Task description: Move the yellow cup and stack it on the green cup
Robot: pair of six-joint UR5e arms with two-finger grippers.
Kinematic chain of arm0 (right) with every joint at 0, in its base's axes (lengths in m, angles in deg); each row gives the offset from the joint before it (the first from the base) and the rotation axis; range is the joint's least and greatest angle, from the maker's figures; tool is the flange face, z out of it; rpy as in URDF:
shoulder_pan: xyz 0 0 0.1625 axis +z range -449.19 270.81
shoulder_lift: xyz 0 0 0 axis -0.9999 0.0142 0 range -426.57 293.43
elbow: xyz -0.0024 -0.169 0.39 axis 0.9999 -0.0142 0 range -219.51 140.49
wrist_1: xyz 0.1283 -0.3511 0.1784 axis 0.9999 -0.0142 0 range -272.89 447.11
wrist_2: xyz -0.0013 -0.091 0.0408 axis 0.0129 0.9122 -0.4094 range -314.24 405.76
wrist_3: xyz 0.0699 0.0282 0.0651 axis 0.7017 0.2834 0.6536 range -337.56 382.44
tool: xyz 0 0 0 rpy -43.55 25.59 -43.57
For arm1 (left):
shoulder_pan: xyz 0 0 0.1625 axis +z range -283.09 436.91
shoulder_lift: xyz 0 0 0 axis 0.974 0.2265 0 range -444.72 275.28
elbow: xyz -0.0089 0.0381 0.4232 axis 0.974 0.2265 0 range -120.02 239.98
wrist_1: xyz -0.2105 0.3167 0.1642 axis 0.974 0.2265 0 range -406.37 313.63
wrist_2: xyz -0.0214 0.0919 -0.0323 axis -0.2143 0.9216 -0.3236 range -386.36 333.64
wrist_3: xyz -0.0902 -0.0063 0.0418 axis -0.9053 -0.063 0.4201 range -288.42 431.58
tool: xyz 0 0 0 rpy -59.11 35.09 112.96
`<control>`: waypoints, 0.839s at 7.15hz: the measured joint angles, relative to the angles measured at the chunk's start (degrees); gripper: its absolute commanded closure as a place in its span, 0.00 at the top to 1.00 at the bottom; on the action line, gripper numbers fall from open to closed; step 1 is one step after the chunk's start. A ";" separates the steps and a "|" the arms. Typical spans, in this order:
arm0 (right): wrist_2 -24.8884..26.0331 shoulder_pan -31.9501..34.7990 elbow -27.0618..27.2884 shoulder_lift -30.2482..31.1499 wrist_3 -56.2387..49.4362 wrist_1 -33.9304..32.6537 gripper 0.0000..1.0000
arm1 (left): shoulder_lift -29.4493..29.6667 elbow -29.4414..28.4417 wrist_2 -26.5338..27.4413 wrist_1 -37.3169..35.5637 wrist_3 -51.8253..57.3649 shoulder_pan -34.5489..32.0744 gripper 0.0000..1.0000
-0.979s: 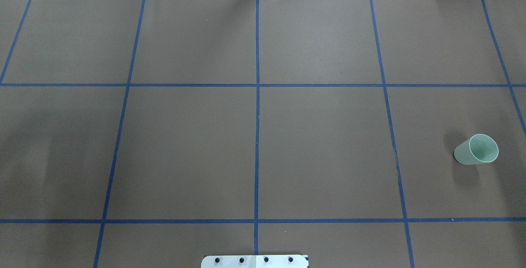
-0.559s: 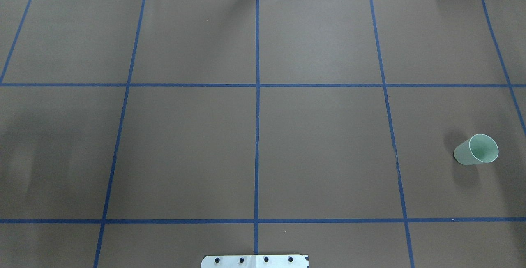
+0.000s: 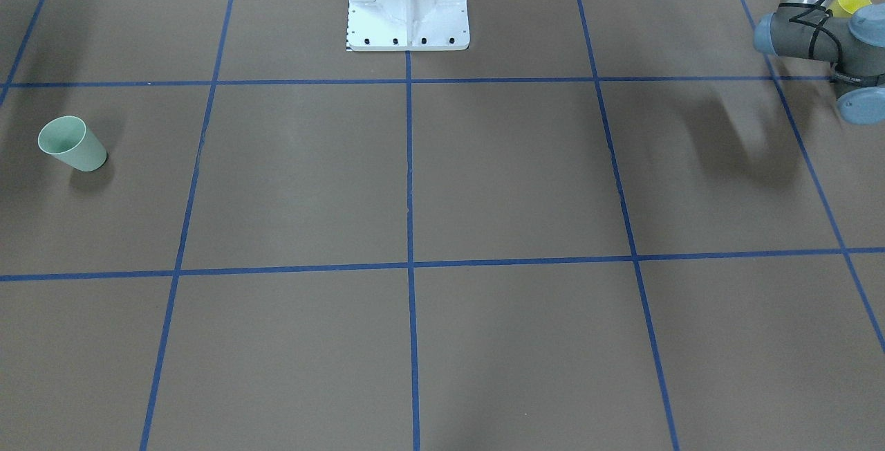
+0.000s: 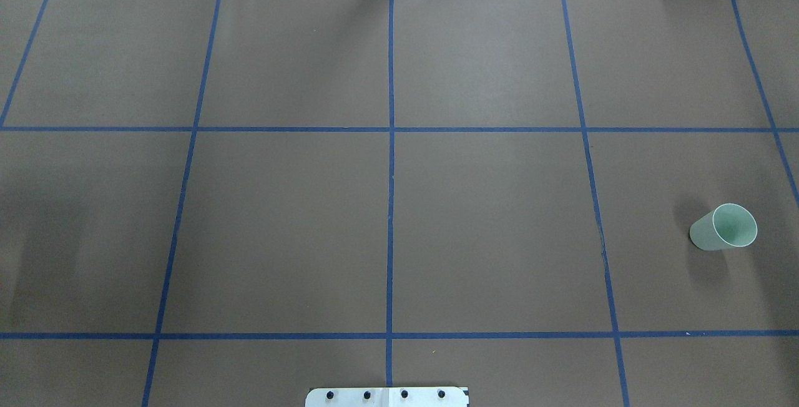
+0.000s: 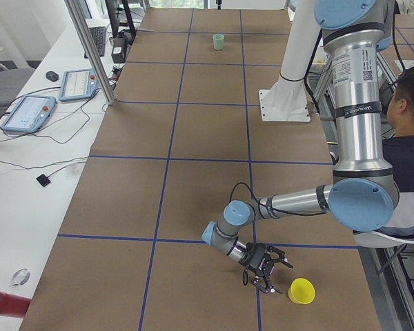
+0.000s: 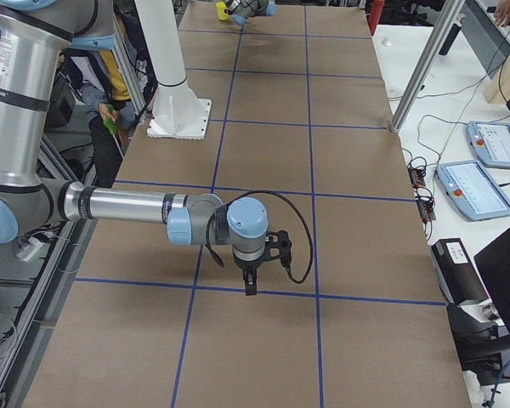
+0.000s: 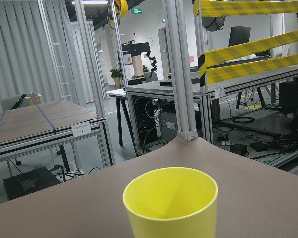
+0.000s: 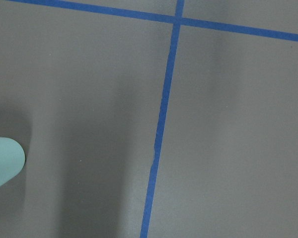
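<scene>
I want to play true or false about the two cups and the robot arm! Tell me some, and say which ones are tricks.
1. The yellow cup sits inside the green cup. False: they stand far apart, at opposite ends of the table.
2. The green cup stands with its open end up. True.
3. The left gripper holds the yellow cup. False: it hangs beside the cup, not touching it.
4. Blue tape lines cross the table. True.
</scene>
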 measured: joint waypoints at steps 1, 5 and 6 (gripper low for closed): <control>-0.02 0.00 0.02 0.02 0.00 0.02 1.00 | -0.11 -2.10 -0.50 1.60 -0.35 0.11 1.00; -1.26 0.00 0.17 0.03 0.00 0.03 1.00 | -0.61 -7.19 -5.26 4.04 -0.75 0.41 1.00; -1.31 0.00 0.17 0.03 0.00 0.03 1.00 | -0.71 -7.80 -6.32 4.02 -0.82 0.54 1.00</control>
